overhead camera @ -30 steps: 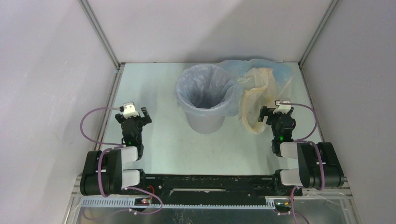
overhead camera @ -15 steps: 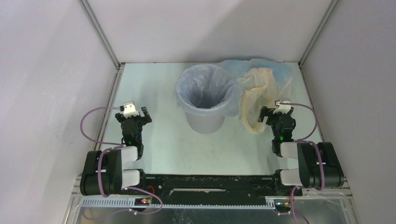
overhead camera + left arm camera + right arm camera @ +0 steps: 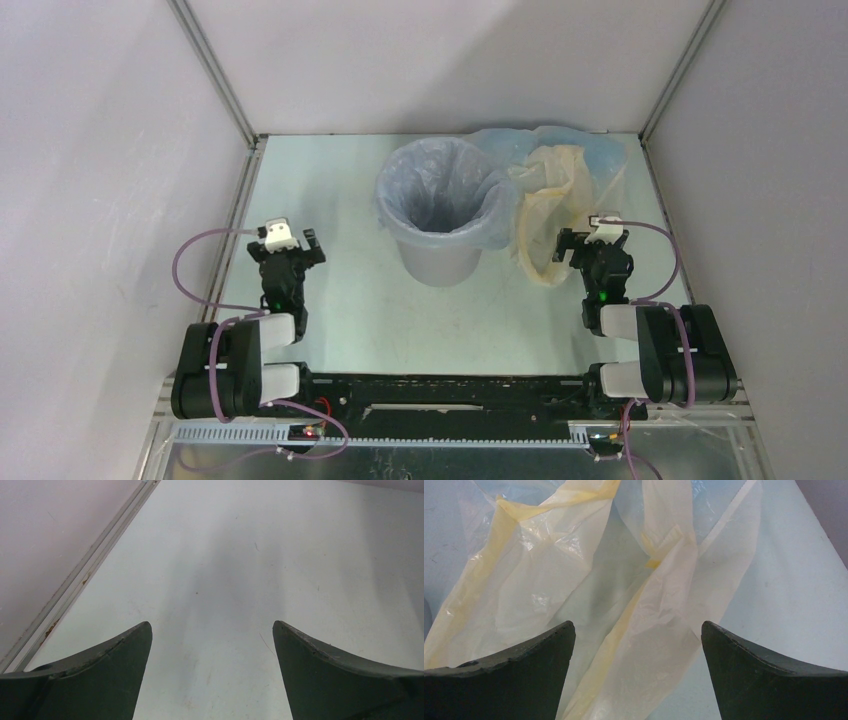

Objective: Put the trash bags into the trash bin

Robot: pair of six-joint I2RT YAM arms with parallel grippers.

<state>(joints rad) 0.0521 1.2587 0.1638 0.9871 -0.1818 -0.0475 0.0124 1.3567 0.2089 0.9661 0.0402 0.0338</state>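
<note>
My right hand (image 3: 638,630) gaped wide and empty, the cream-yellow trash bag (image 3: 549,580) lying just ahead on the surface (image 3: 804,580); I judged pinching its bunched fold best, with the trash bin (image 3: 440,262) off to the hand's left.

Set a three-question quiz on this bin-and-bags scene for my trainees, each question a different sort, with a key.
1. True or false: the right jaws are gripping the cream-yellow bag.
2. What lines the trash bin? A) a pale blue-grey bag B) a cream-yellow bag C) nothing
3. Fill in: the left jaws stand open over bare ____.
Key: 1 false, they stand open; 2 A; 3 table.
</note>
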